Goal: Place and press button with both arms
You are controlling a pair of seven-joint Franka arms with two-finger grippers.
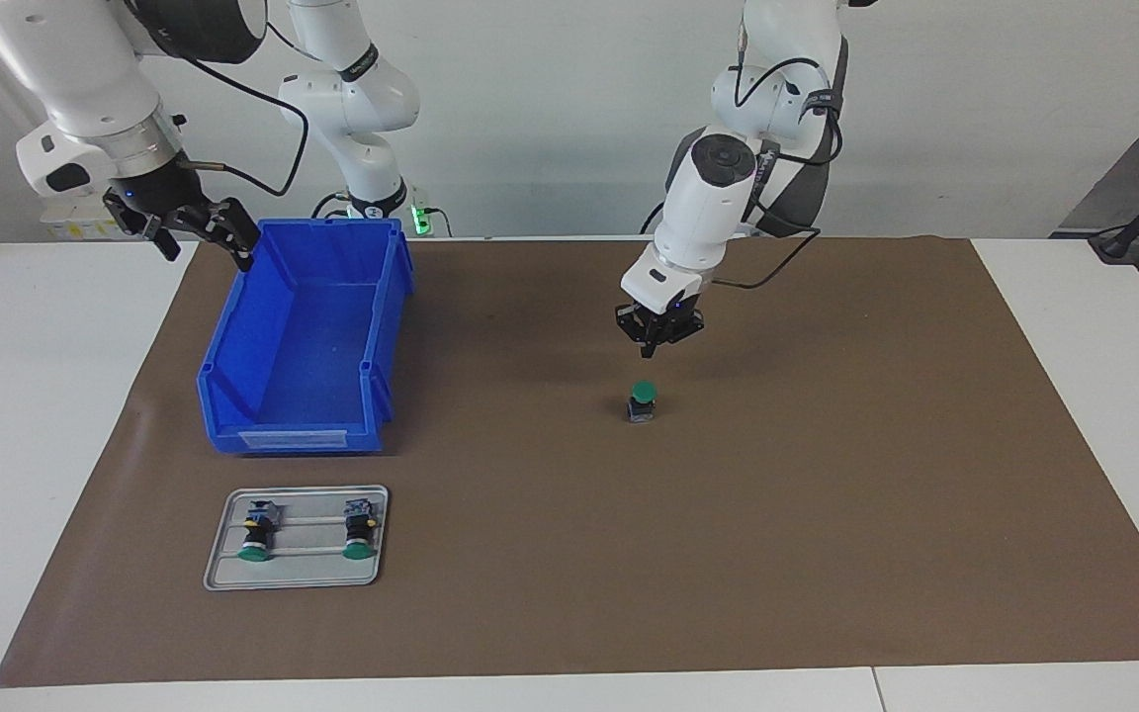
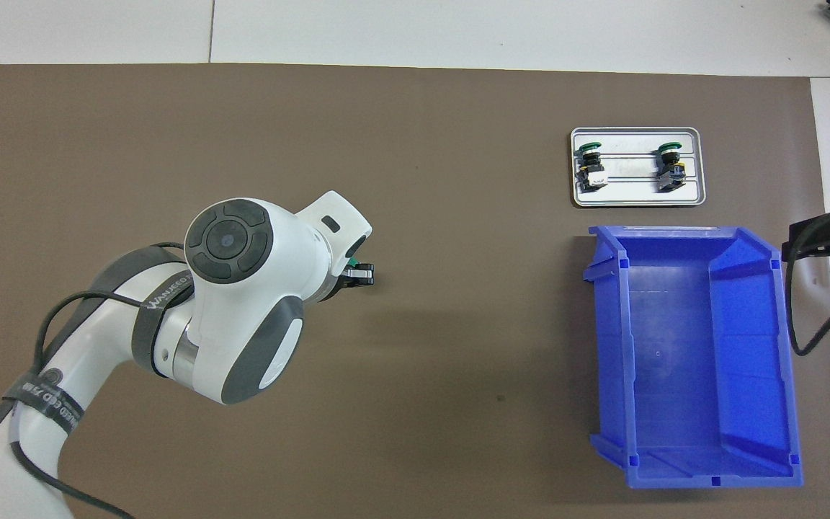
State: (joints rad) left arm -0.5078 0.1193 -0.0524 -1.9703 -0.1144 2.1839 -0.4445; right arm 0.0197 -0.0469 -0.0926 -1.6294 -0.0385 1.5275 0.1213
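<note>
Standing upright on the brown mat mid-counter, the button sits just below the left claw, whose fingertips are pressed together, holding nothing. The right claw waits spread beside the blue bin.

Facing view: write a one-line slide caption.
Left gripper, shut, hangs over the upright green button on the brown mat; right gripper waits open.

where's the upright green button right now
In the facing view the green button stands upright on the brown mat near the table's middle, directly under the left tool, well apart from the blue bin.
</note>
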